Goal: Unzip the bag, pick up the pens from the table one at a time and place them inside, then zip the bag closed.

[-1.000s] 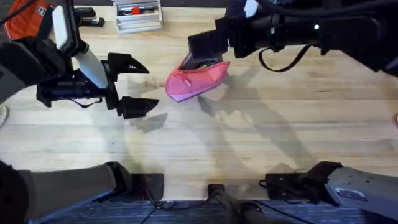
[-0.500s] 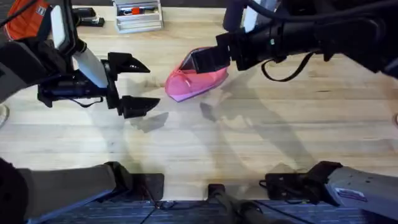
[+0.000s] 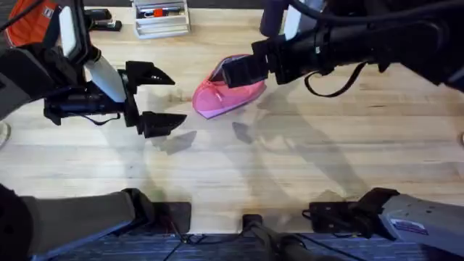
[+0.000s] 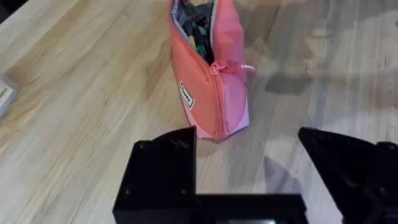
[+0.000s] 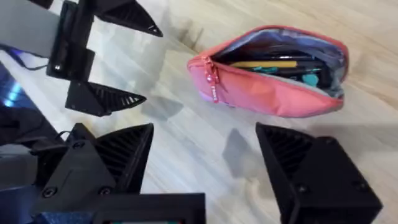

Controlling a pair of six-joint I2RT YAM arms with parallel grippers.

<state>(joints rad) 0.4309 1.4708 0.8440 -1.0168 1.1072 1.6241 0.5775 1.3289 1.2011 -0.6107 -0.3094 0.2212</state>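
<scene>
Left gripper [image 3: 159,99]: fingers spread wide apart, holding nothing and touching nothing. It hangs over the table [image 3: 304,167] to the left of the bag [image 3: 228,94], well apart from it. In the left wrist view the same gripper [image 4: 273,162] faces the closed zipper end of the bag [image 4: 211,87], with bare tabletop between.

Right gripper [image 3: 235,72]: it sits directly above the far, open part of the bag. In the right wrist view its fingers [image 5: 205,168] stand wide apart, empty, clear of the fabric.

Bag: stands upright on the table, near the far middle. In the right wrist view the bag [image 5: 273,93] gapes open along most of its top; the zipper pull [image 5: 212,84] sits at the end nearer the left gripper.

Pens [image 5: 280,67]: inside the bag, lying lengthwise against the lining; one yellow-tan, one dark with teal marks.

Far edge of the table: a clear tray [image 3: 161,18] and an orange-red bag [image 3: 32,22] at the left corner.
</scene>
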